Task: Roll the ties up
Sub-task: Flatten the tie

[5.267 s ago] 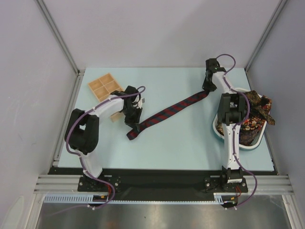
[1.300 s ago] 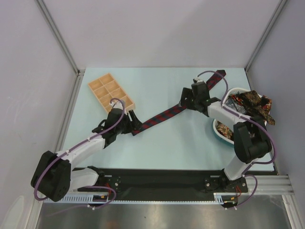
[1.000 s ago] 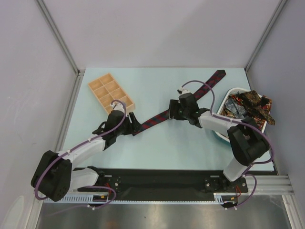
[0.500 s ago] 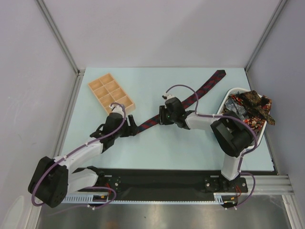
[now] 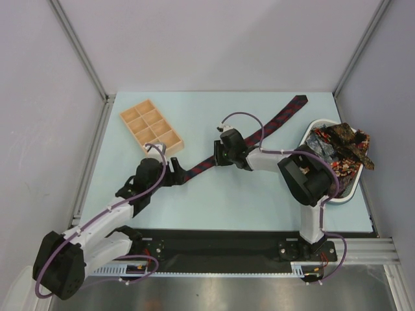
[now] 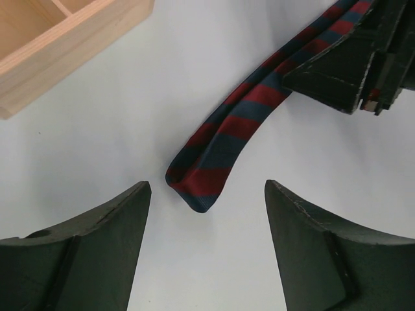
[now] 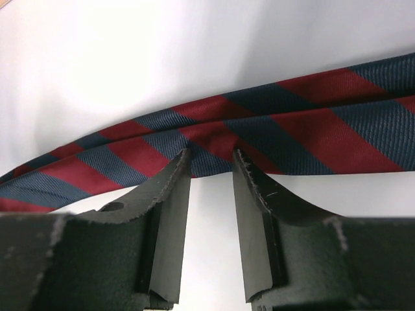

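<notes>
A dark navy tie (image 5: 285, 115) with red diagonal stripes lies flat and slanted across the table, its narrow end at the lower left. My left gripper (image 5: 176, 175) sits just short of that end, jaws open wide, with the tie's tip (image 6: 198, 191) lying in front of the gap and nothing between the fingers. My right gripper (image 5: 219, 157) stands over the tie's middle (image 7: 292, 129). Its jaws (image 7: 211, 159) are only narrowly apart, fingertips resting on the tie's near edge, bare table showing between them. More patterned ties (image 5: 340, 146) are heaped at the right.
A wooden compartment tray (image 5: 123, 116) stands at the back left, its corner (image 6: 71, 45) close to my left gripper. A white bowl (image 5: 350, 191) at the right edge holds the heap of ties. The right gripper's black body (image 6: 350, 71) shows in the left wrist view.
The right gripper has slid left along the striped tie toward the left gripper and kept its jaws narrowly apart. The left arm has drawn back slightly and opened its jaws wide.
</notes>
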Action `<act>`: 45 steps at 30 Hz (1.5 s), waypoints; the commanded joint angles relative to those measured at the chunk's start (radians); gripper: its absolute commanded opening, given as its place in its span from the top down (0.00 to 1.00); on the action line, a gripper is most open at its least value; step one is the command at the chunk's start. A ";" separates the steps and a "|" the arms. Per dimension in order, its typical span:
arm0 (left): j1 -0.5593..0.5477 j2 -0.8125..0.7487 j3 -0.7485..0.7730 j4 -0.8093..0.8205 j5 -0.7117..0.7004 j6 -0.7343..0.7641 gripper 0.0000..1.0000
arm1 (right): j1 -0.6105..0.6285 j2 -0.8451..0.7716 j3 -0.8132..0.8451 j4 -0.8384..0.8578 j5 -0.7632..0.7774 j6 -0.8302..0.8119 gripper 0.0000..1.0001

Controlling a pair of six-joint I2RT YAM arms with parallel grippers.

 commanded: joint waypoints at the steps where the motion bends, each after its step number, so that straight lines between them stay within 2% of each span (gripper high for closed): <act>1: 0.000 -0.043 -0.016 0.047 -0.010 0.024 0.23 | 0.000 0.028 0.044 0.003 0.014 -0.021 0.63; 11: -0.002 -0.017 -0.011 0.054 0.008 0.026 0.22 | 0.000 0.080 0.090 0.018 0.066 -0.031 0.63; 14: -0.002 -0.022 -0.012 0.053 0.011 0.023 0.22 | 0.000 0.085 0.095 0.043 0.065 -0.024 0.69; 22: 0.000 -0.014 -0.011 0.057 0.025 0.023 0.22 | 0.000 -0.015 -0.034 0.206 0.111 -0.032 0.62; 27: -0.002 -0.016 -0.011 0.059 0.032 0.021 0.22 | -0.009 -0.014 -0.025 0.210 0.106 -0.043 0.58; 30: 0.000 -0.019 -0.012 0.057 0.035 0.023 0.22 | -0.009 -0.047 -0.043 0.223 0.117 -0.054 0.50; 31: -0.002 -0.025 -0.014 0.057 0.037 0.023 0.22 | -0.009 -0.063 -0.054 0.233 0.132 -0.052 0.45; 32: 0.000 -0.025 -0.014 0.057 0.039 0.023 0.22 | -0.008 -0.076 -0.066 0.239 0.155 -0.054 0.35; 37: 0.000 -0.040 -0.019 0.054 0.039 0.023 0.21 | -0.008 -0.171 -0.131 0.209 0.223 -0.011 0.31; 38: -0.002 -0.043 -0.017 0.053 0.037 0.023 0.21 | -0.006 -0.175 -0.138 0.201 0.250 0.018 0.25; 39: 0.000 -0.046 -0.017 0.051 0.034 0.024 0.21 | -0.008 -0.178 -0.144 0.195 0.264 0.032 0.24; 40: 0.000 -0.048 -0.019 0.048 0.034 0.024 0.21 | -0.011 -0.172 -0.140 0.163 0.276 0.049 0.16; 45: 0.000 -0.057 -0.017 0.045 0.028 0.026 0.21 | -0.026 -0.087 0.003 -0.030 0.325 0.297 0.14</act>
